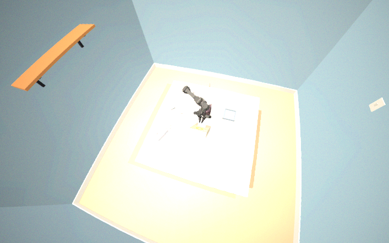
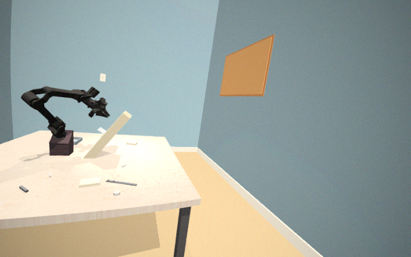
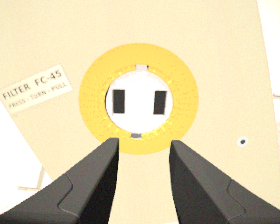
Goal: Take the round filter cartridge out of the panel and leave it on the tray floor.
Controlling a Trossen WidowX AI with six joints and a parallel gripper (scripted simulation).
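Observation:
The round white filter cartridge (image 3: 139, 98) sits flush in the tilted cream service panel (image 3: 191, 16) (image 2: 109, 134) (image 1: 200, 128), ringed by a yellow collar (image 3: 184, 96). Two dark narrow slots stand side by side on its face. My gripper (image 3: 144, 148) (image 2: 106, 114) (image 1: 202, 121) hovers just in front of the panel's face, pointing at the cartridge and apart from it. Its fingers stand partly apart with nothing between them. The tray (image 1: 224, 114) (image 2: 77, 139) is a small pale-blue-rimmed square flat on the table beside the robot's base.
The arm's dark base block (image 2: 61, 146) stands in front of the panel. Loose bits lie on the table's front part: a cream block (image 2: 89, 181), a thin dark bar (image 2: 121, 182), a white disc (image 2: 116, 192) and a small dark block (image 2: 24, 189). A label (image 3: 34, 86) is on the panel.

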